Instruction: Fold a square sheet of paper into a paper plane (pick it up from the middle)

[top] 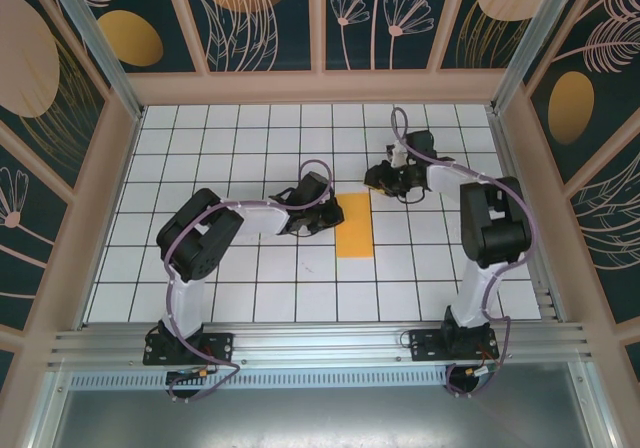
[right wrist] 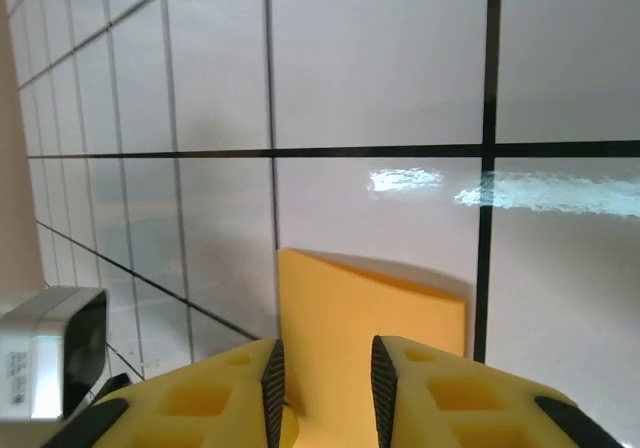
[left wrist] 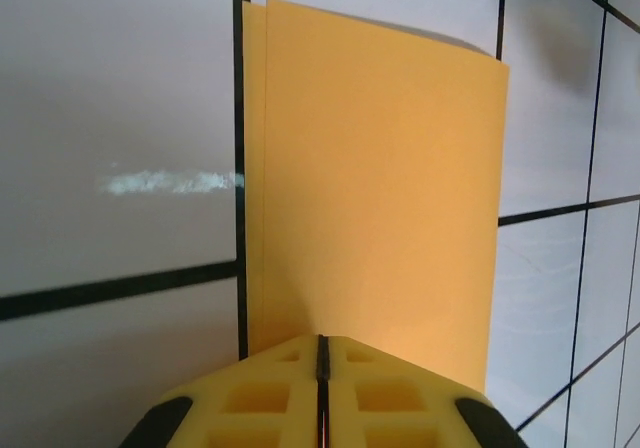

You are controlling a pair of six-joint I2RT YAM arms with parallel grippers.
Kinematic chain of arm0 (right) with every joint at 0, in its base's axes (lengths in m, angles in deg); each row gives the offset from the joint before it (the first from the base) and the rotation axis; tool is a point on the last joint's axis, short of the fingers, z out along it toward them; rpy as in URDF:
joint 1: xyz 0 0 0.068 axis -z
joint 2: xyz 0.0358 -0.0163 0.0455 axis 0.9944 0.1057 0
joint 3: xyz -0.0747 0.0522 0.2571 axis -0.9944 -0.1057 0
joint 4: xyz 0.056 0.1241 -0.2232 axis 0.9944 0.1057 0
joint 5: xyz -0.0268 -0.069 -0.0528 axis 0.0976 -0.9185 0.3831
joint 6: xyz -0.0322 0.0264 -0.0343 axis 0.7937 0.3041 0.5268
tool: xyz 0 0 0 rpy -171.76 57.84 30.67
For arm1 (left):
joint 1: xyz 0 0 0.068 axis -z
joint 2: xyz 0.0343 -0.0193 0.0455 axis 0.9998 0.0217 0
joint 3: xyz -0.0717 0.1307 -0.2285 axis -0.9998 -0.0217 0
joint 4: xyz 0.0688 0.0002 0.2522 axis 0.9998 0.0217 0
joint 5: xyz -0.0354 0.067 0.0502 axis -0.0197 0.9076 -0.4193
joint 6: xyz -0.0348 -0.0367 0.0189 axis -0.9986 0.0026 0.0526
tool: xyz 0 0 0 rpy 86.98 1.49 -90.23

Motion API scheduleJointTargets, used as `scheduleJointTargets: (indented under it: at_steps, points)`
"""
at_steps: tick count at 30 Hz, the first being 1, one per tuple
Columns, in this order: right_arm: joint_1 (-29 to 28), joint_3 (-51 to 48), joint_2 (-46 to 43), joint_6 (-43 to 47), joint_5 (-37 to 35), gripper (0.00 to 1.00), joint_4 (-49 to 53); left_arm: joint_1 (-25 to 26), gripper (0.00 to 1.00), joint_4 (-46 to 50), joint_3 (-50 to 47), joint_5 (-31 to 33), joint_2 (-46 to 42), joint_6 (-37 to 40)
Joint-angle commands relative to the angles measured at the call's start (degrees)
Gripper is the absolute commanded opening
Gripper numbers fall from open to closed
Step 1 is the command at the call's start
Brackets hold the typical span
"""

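— Where do we stand with the square sheet of paper (top: 354, 230)?
— We read it as folded once: it lies flat as a half-width strip at the middle of the table (top: 250, 278), with two layers showing along one edge
— And the grippers?
— The left gripper (left wrist: 322, 340) is at the strip's left edge, fingers pressed together; we cannot tell if paper is caught between them. The right gripper (right wrist: 325, 350) is at its far right corner, fingers slightly spread above the paper, gripping nothing
— What is left?
— Nearly everything, we judge: the nose corners and the wing folds; no dart shape yet
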Motion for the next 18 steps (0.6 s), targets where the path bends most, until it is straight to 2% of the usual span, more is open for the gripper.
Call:
scheduleJointTargets:
  at_steps: [1,3,6,12,18]
  points:
    - [0.0,-5.2,-9.0,3.0,-6.3,0.43,3.1,0.3,0.2,4.0,0.0,3.6,-8.4,1.2]
    - [-0.6,-9.0,-12.3,3.7,-8.1,0.49,4.0,0.1,0.25,3.7,-2.4,7.6,-12.8,1.0]
    - [-2.3,-12.4,-13.4,4.0,-9.4,0.52,5.9,-0.6,0.28,2.0,-7.3,11.5,-18.3,0.0]
    - [-7.1,-17.7,-14.1,0.1,-11.0,0.55,2.8,-2.3,0.28,-3.7,-17.3,14.4,-25.5,-2.5]
    - [-9.9,-19.2,-13.7,-1.6,-13.7,0.56,2.6,-3.4,0.31,-4.9,-20.4,14.9,-28.2,-2.3]
